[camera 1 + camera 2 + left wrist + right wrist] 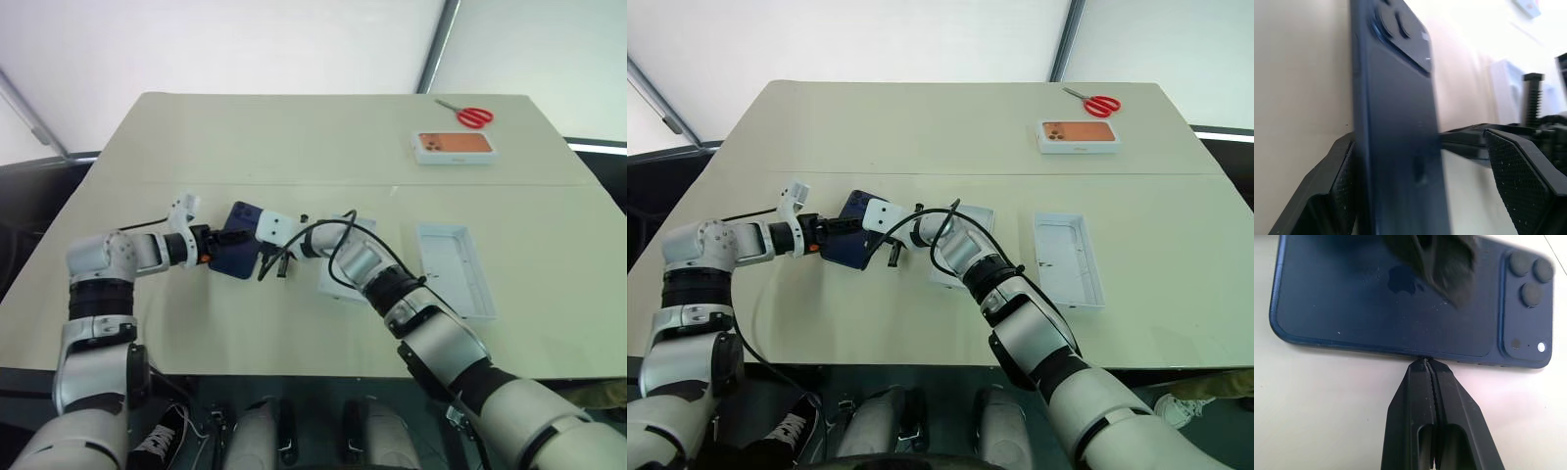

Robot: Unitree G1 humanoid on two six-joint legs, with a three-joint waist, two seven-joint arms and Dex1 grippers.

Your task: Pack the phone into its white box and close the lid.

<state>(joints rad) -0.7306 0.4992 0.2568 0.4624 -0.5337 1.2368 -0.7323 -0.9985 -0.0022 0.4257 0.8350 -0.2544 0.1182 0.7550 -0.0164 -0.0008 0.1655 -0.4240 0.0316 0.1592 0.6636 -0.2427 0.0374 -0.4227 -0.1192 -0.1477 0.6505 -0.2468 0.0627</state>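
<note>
Right wrist view: phone (1400, 298) braced for pickup.
Right end effector (1428, 363), pressed together, steadies its near edge; left end effector (1425, 196) straddles it, spread apart.

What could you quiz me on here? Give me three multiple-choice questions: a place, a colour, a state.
1. Where are the red scissors? A under the phone; B just beyond the orange-printed box; C in a gripper.
2. The phone's colour? A orange; B silver; C dark blue.
3. The right gripper? A shut; B wide open; C holding scissors.
Answers: B, they lie at the far right corner; C, its back is navy; A, the fingers meet at the phone's edge.
</note>
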